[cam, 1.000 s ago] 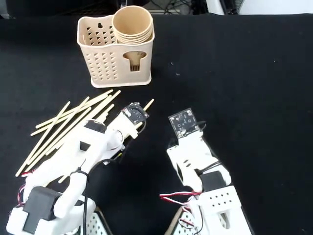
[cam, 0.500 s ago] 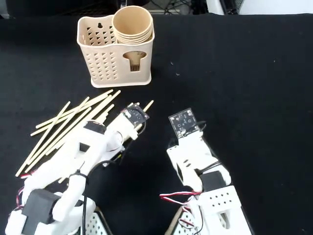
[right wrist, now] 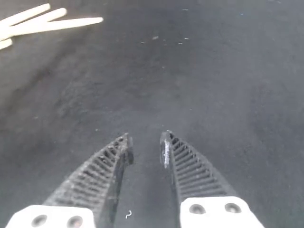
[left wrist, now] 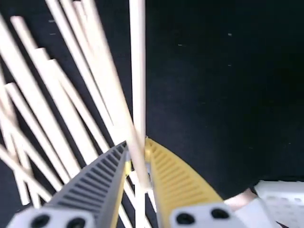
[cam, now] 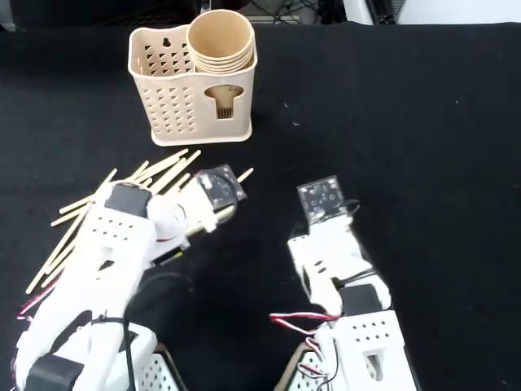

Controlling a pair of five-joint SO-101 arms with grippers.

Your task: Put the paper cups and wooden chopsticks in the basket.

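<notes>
Several wooden chopsticks lie fanned on the black table at the left. My left gripper is shut on one chopstick at the pile's right edge; the stick slants out to the left from between the grey and yellow fingers, and another stick's tip pokes out past the arm in the high view. A stack of paper cups stands in the right compartment of the beige basket at the back left. My right gripper hangs open over bare black cloth, with nothing between its fingers.
The basket's left compartment holds nothing visible. A few chopstick ends lie well ahead of the right gripper. Black cloth stretches bare to the right of the right arm.
The left arm has swung up and to the left over the chopstick pile, its gripper staying near the pile's right edge. The right arm has shifted slightly right and toward the back.
</notes>
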